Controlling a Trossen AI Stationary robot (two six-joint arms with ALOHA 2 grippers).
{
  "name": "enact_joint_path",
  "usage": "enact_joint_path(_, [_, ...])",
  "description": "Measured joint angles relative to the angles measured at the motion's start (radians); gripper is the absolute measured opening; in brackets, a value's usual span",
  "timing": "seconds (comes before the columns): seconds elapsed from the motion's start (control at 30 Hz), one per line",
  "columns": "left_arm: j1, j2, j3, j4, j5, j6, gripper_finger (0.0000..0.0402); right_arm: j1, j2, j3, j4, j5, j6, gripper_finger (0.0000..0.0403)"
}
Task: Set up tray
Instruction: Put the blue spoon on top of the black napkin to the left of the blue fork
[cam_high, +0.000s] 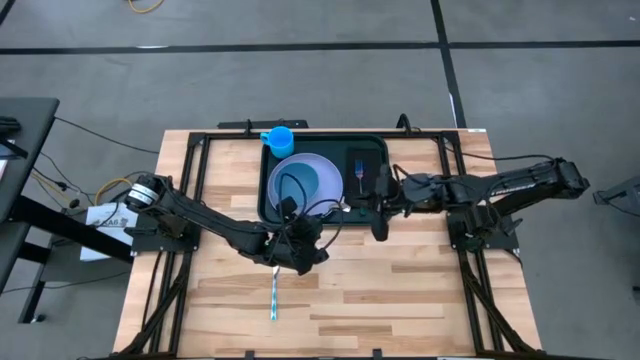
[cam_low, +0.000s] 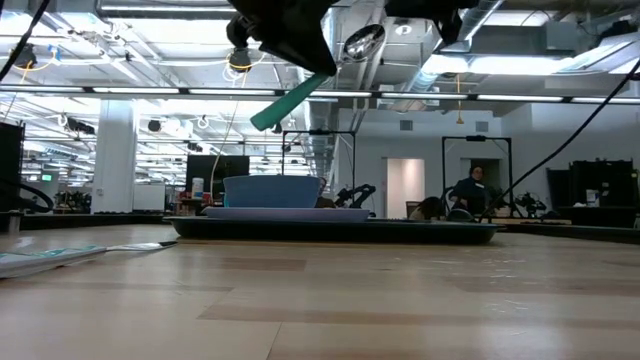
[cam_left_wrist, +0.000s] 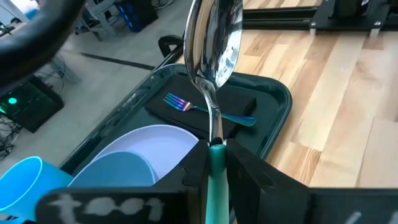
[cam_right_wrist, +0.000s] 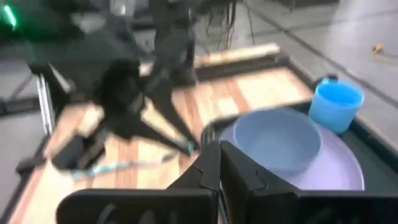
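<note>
The dark green tray lies at the table's far middle. It carries a lavender plate with a blue bowl, a blue cup at its far left corner, and a black napkin with a fork on it. My left gripper hovers just off the tray's near edge, shut on a teal-handled spoon. My right gripper hangs over the tray's near right part, shut and holding nothing. My left gripper pinches the spoon between its two fingers on the teal handle, close to where the metal neck begins. The metal bowl sticks out past the fingertips toward the tray. The spoon is lifted clear, tilted, with the handle's free end slanting down below the gripper.
A second teal-handled utensil lies on the bare wood near the table's near edge, left of the middle. Papers sit off the table's left side. A person is in the room far behind the table.
</note>
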Motion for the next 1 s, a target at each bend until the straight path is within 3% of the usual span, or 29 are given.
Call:
enact_joint_path(0.13, [0.0,0.0,0.0,0.002,0.0,0.001,0.0032,0.009,0.021,-0.001,-0.021,-0.007,0.016,0.0038])
enact_joint_path(0.47, [-0.003,0.0,0.011,0.009,0.005,0.018,0.0033,0.011,0.093,-0.001,0.015,-0.008,0.017,0.0191])
enact_joint_path(0.6, [-0.003,0.0,0.011,0.012,0.006,0.018,0.0033,-0.001,0.098,-0.001,0.064,-0.007,0.018,0.0218])
enact_joint_path(0.7, [-0.004,0.0,0.011,0.012,0.007,0.018,0.0033,-0.023,0.113,-0.001,0.071,-0.007,0.018,0.0209])
enact_joint_path(0.8, [-0.004,0.0,0.011,0.015,0.007,0.018,0.0033,-0.044,0.121,0.0,0.077,-0.032,0.018,0.0173])
enact_joint_path(1.0, [-0.004,0.0,0.011,0.017,0.007,0.019,0.0033,-0.059,0.159,-0.002,0.079,-0.061,-0.003,0.0019])
